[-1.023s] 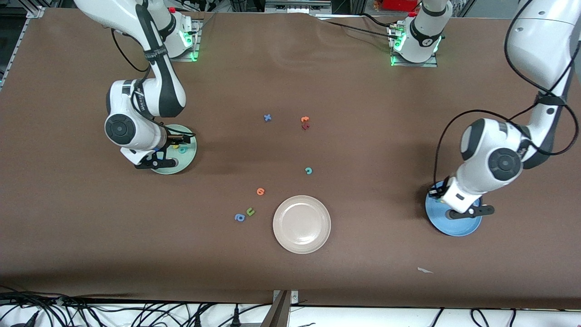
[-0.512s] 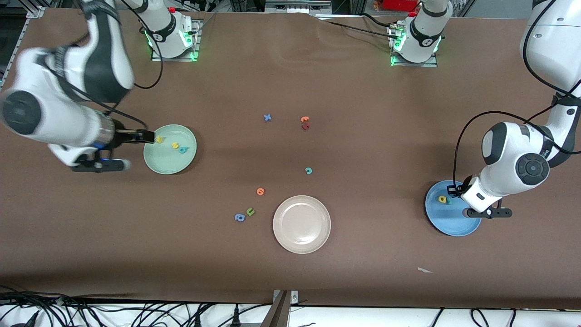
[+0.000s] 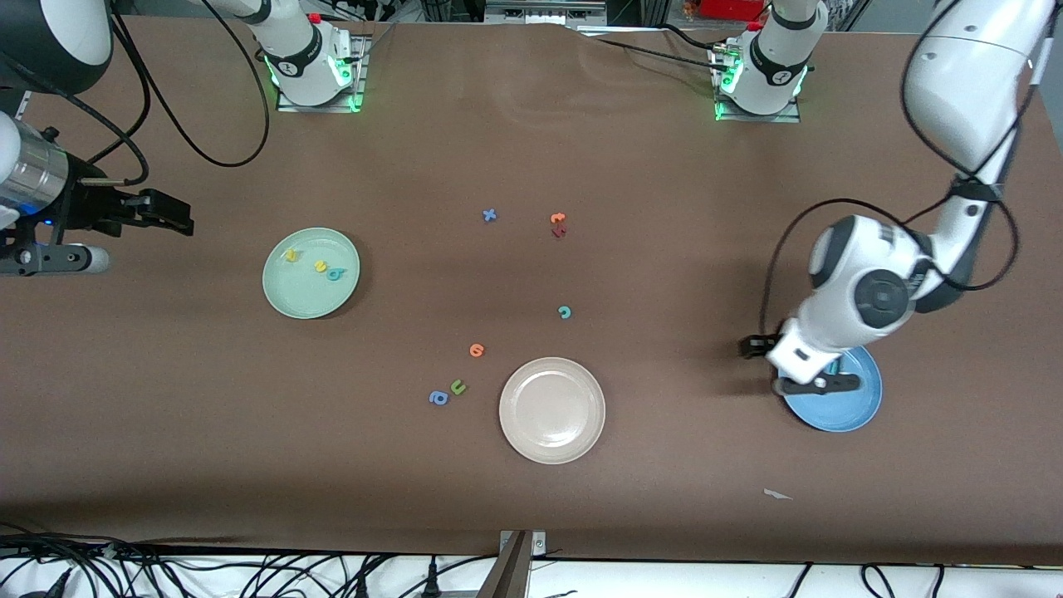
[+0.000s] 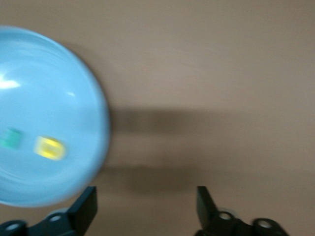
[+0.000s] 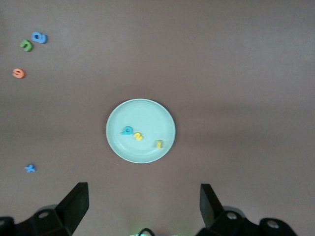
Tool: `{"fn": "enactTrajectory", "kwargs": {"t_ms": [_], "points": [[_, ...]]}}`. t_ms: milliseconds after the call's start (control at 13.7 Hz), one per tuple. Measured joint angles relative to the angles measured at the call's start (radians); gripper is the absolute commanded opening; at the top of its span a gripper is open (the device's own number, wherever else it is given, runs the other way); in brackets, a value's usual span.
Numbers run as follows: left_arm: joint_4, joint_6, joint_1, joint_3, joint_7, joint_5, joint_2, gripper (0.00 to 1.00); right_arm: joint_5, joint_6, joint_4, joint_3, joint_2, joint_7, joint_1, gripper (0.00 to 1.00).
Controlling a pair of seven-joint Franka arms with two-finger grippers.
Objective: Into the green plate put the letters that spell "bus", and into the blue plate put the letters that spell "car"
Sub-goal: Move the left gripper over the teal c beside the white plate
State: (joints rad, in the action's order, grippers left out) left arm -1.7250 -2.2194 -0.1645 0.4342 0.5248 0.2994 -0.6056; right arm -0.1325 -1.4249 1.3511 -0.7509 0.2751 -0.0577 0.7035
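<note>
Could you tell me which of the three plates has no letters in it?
The beige-white plate, nearest the front camera; the green plate and blue plate each hold letters.

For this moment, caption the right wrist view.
Open right gripper above the green plate holding three letters.

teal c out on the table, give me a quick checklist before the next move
1. teal c free on the table, nothing on it: ok
2. left gripper open and empty, beside the blue plate: ok
3. blue plate holds a yellow letter and a teal letter, c missing: not ok
4. green plate holds three letters: ok
5. right gripper open, over bare table at its own end: ok
</note>
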Motion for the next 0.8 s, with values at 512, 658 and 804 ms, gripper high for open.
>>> {"fn": "enactTrajectory", "kwargs": {"t_ms": [512,658,804], "points": [[0.000,-0.008,0.297,0.008,0.449,-0.054,-0.010,1.00,0.072,0.064,-0.056,0.021,-0.003,-0.005,0.008,1.00],[0.000,-0.037,0.357,0.009,0.527,-0.057,-0.028,0.99,0.073,0.067,-0.053,0.142,-0.032,-0.005,-0.082,1.00],[0.016,-0.073,0.419,0.007,0.603,-0.058,-0.065,0.99,0.078,0.070,-0.033,0.315,-0.070,-0.004,-0.245,1.00]]}}
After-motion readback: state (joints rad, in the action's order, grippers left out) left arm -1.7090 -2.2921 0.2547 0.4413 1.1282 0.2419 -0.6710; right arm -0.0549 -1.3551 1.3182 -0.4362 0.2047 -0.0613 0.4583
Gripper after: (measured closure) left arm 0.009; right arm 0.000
